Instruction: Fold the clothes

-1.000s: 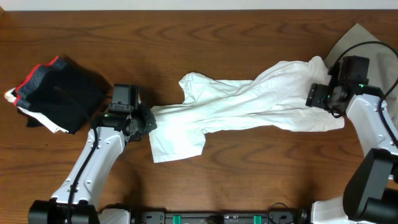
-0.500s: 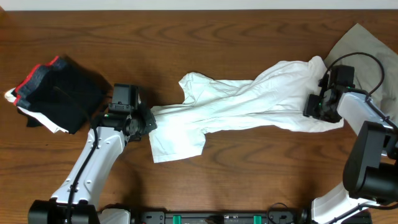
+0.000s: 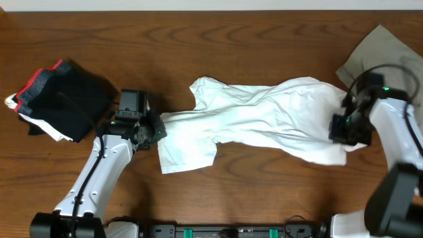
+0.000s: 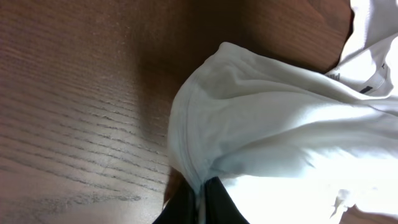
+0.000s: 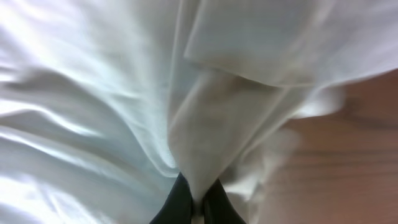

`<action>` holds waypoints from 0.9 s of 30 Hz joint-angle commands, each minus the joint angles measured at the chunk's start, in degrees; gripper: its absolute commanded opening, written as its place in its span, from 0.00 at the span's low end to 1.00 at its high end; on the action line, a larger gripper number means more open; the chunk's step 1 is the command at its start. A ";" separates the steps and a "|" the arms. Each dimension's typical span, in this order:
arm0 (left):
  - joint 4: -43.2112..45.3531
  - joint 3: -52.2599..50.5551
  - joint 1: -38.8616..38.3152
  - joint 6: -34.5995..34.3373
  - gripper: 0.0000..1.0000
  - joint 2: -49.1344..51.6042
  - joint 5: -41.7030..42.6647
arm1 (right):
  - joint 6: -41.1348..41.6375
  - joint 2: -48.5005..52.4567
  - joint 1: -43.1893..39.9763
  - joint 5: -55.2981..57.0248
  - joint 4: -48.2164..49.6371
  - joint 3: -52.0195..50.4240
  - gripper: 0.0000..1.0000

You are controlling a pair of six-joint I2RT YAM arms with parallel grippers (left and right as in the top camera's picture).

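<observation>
The clothes here are chiefly a large white T-shirt (image 3: pixel 258 119), lying crumpled and stretched lengthwise across the middle of the table. My left gripper (image 3: pixel 157 129) is shut on its left hem. In the left wrist view, white cloth (image 4: pixel 280 124) runs pinched into the left gripper (image 4: pixel 201 202). At the shirt's right end, my right gripper (image 3: pixel 340 129) is shut on a fold. The right wrist view shows a ridge of the shirt (image 5: pixel 124 93) squeezed between the dark fingers of the right gripper (image 5: pixel 197 205).
A pile of black, red-edged garments (image 3: pixel 59 99) sits at the far left, close behind my left arm. A grey-khaki garment (image 3: pixel 383 53) lies at the back right corner. Bare wooden table (image 3: pixel 198 39) shows behind and in front of the shirt.
My right gripper closed on the shirt's right end and moved toward the table's front, dragging that end off the grey-khaki garment. The left arm held still.
</observation>
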 commanded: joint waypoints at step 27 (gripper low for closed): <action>-0.02 -0.28 0.46 0.96 0.06 -0.15 -1.31 | 1.81 9.01 -0.11 0.48 8.79 2.60 0.54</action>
